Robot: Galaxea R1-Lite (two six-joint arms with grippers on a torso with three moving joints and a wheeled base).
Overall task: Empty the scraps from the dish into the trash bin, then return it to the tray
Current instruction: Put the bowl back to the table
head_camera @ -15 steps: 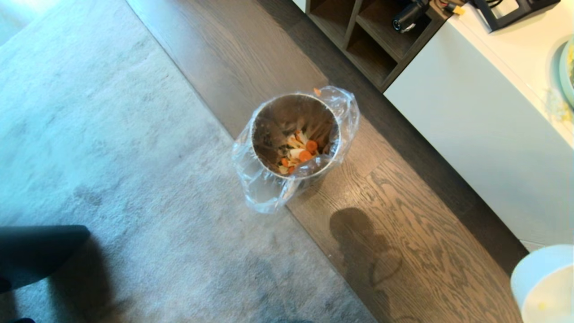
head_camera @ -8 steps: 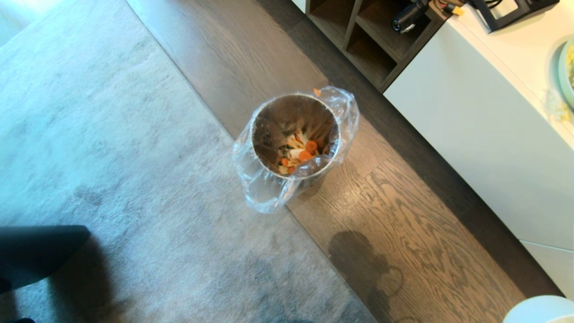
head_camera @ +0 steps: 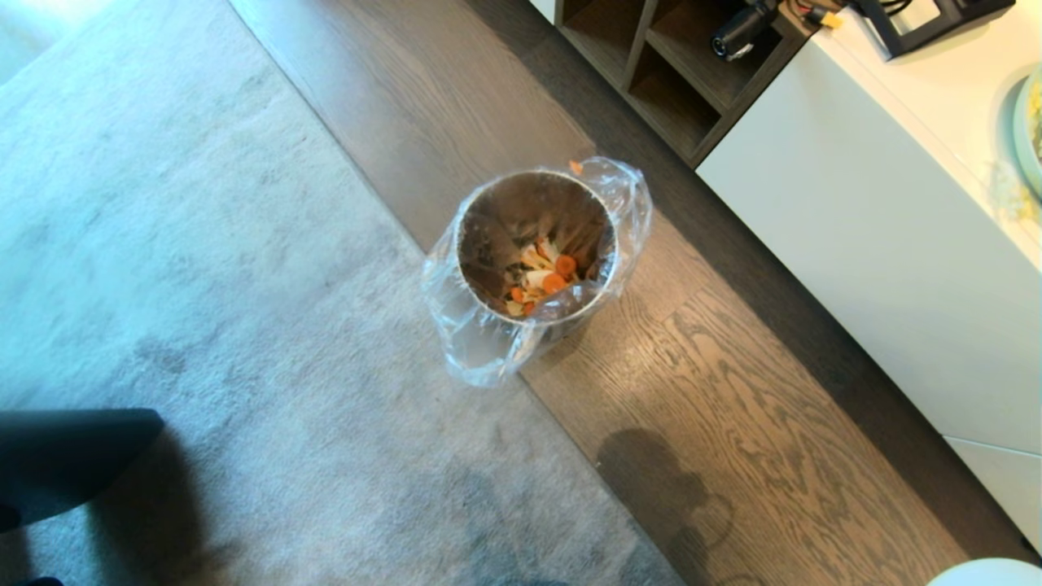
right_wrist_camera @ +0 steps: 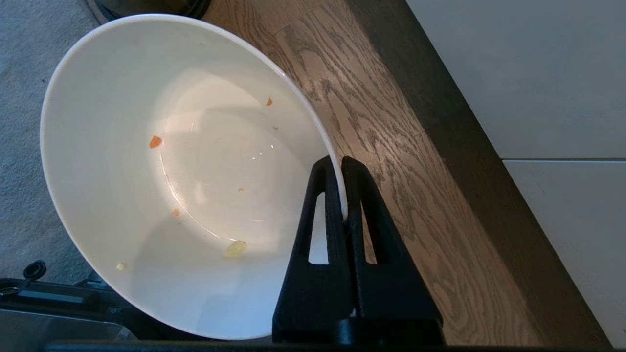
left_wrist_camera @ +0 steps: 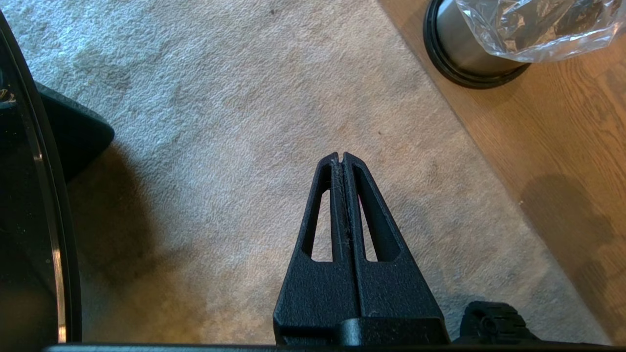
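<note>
Fingers of the right gripper [right_wrist_camera: 342,164] are pressed together on the rim of the dish [right_wrist_camera: 161,171], one inside and one outside. Only a few crumbs remain in this white bowl. Most scraps [head_camera: 541,277] lie inside the trash bin [head_camera: 533,244], which stands at the carpet's edge on the wooden floor, well apart from the bowl at the near right. I judge the emptying is done and the return is in hand. A black tray is visible at the left edge of the left wrist view, so the next move needs a turn toward the tray on the left. The left gripper [left_wrist_camera: 342,159] hangs closed and empty over the carpet [head_camera: 203,285].
</note>
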